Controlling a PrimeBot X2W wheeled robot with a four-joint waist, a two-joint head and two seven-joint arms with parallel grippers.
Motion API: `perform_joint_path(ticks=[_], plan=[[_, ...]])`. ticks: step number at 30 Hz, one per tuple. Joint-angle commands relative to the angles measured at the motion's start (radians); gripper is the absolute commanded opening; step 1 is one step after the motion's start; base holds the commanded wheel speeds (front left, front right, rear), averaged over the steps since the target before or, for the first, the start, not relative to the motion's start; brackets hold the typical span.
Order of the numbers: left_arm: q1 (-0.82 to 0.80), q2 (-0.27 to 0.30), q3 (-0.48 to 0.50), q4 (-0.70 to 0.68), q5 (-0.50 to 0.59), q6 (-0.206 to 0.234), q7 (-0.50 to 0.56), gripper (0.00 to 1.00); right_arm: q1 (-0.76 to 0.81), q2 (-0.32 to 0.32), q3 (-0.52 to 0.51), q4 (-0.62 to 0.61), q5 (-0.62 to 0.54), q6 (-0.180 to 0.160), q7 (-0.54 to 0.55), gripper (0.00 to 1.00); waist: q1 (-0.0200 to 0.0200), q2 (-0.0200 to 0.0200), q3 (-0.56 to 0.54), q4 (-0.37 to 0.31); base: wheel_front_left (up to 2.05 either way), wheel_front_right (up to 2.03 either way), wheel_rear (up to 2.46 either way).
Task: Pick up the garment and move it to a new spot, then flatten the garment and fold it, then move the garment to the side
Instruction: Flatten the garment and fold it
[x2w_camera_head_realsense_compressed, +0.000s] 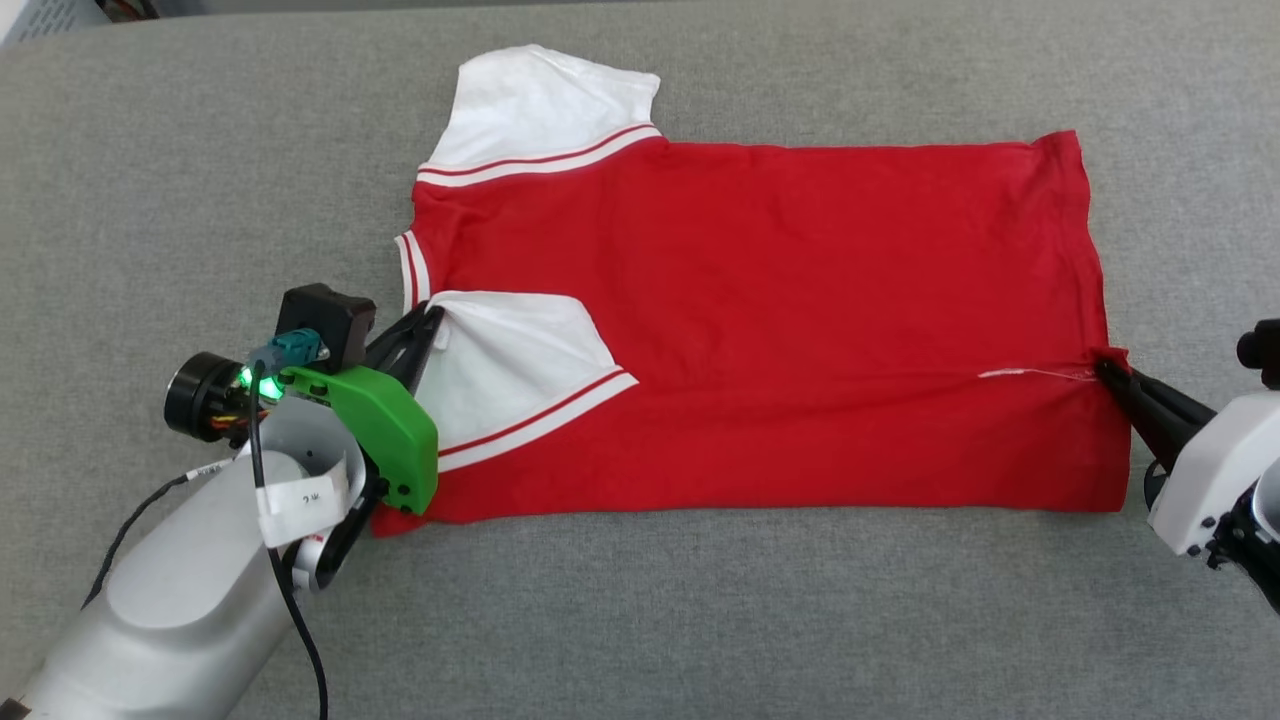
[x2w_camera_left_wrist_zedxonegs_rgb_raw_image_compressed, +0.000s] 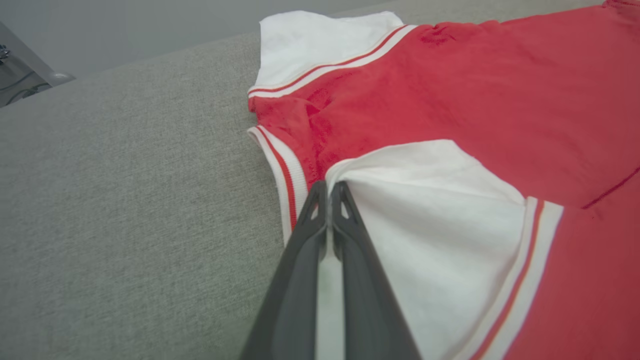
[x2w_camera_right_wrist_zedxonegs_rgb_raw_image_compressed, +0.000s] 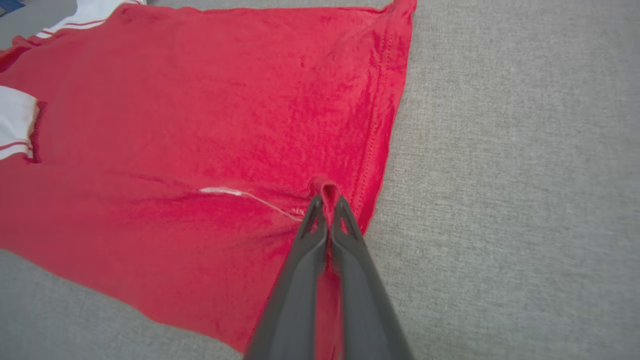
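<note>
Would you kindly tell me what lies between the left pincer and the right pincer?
Only the garment: head view shows its red body spanning from left pincer to right pincer.

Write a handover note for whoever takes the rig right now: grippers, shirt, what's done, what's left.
Left gripper: shut on the garment at the outer end of the near sleeve.
Right gripper: shut on the garment's hem.
Garment: spread flat on the grey surface, plain red side up, near sleeve folded in over the body.
Done: flattened, first fold apparently begun.
Left: finish folding, then move it aside.
</note>
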Motion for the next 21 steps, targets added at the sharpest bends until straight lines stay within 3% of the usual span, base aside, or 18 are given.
perform_joint_path(ticks=[1,15,16,17,18,21], plan=[[-0.029,-0.005,0.003,0.033,0.019,-0.012,-0.013,0.0,-0.038,0.005,0.005,0.02,-0.008,-0.001,-0.008,0.0,0.0,0.0,0.043,-0.009,0.0,0.0,0.0],[-0.047,-0.105,-0.038,0.314,0.011,-0.1,-0.08,0.0,-0.112,0.014,0.116,0.183,0.014,-0.001,-0.044,0.0,0.0,0.0,0.054,0.01,0.0,0.0,0.0],[-0.046,-0.109,-0.037,0.322,0.009,-0.101,-0.087,0.44,-0.108,0.011,0.122,0.182,0.019,-0.001,-0.046,0.32,0.0,0.0,0.044,0.012,0.0,0.0,0.0],[-0.048,-0.109,-0.034,0.328,0.01,-0.1,-0.099,1.0,-0.105,0.006,0.122,0.178,0.021,-0.001,-0.057,0.89,0.0,0.0,0.033,0.014,0.0,0.0,0.0],[-0.05,-0.107,-0.033,0.33,0.011,-0.101,-0.107,1.0,-0.101,0.003,0.119,0.176,0.02,-0.001,-0.069,1.0,0.0,0.0,0.022,0.016,0.0,0.0,0.0],[-0.063,-0.086,-0.024,0.315,0.015,-0.1,-0.124,1.0,-0.081,-0.004,0.106,0.158,0.029,-0.001,-0.099,1.0,0.0,0.0,-0.018,0.025,0.0,0.0,0.0]])
